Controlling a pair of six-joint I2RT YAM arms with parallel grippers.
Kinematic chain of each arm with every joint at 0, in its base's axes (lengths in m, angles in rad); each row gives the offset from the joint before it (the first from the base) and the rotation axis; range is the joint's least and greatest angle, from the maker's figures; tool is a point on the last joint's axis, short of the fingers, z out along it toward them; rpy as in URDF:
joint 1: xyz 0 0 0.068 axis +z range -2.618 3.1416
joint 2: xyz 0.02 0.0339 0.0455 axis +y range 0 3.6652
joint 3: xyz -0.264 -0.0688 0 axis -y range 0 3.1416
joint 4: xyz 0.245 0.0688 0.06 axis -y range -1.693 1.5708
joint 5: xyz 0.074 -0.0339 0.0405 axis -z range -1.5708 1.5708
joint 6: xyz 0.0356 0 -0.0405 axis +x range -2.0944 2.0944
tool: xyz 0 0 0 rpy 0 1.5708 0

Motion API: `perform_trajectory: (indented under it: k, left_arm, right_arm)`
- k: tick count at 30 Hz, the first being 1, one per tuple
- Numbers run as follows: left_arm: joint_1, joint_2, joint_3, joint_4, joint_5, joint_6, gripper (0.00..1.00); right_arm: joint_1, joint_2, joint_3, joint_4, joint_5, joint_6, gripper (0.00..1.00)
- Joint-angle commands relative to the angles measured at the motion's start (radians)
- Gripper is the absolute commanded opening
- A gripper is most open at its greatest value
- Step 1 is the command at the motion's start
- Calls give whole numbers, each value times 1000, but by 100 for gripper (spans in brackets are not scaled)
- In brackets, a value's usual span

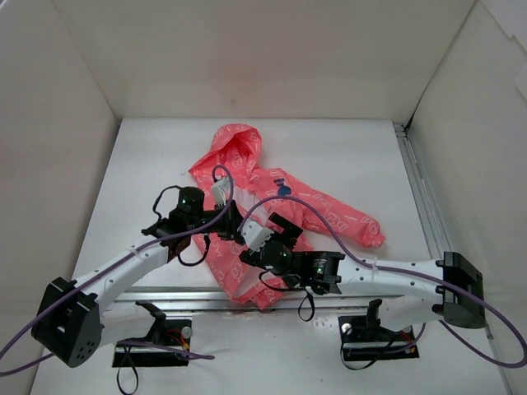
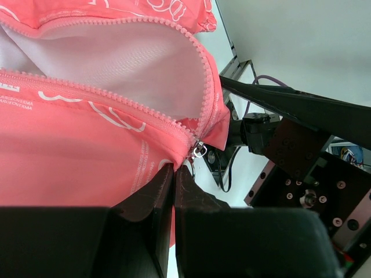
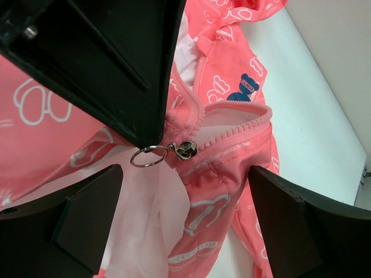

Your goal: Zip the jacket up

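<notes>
Your right gripper point(image 3: 185, 174) stands spread around the zipper slider point(image 3: 186, 149) and its ring point(image 3: 148, 156); your left gripper point(image 2: 174, 171) is pressed together on the hem point(image 2: 217, 127) just below. The jacket point(image 1: 239, 152) lies on the table point(image 1: 346, 156), hood away, barely zipped — next, pinch the ring and draw it toward the hood.

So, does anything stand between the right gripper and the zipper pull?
Nothing visible does. The pull hangs bare before the open right gripper. The shut left gripper pinches the jacket right beside it, so room is tight.
</notes>
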Motion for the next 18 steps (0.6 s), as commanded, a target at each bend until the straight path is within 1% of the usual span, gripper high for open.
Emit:
perform_trajectory:
  k: [1, 5, 18]
  left_arm:
    - [-6, -18, 52, 56, 33, -3, 0]
    - [-6, -28, 45, 53, 33, -3, 0]
    - [-6, -24, 31, 57, 38, 3, 0]
  right_arm:
    - [6, 35, 54, 93, 106, -23, 88]
    - [-1, 48, 48, 150, 114, -26, 88]
    - [-50, 11, 65, 175, 151, -68, 88]
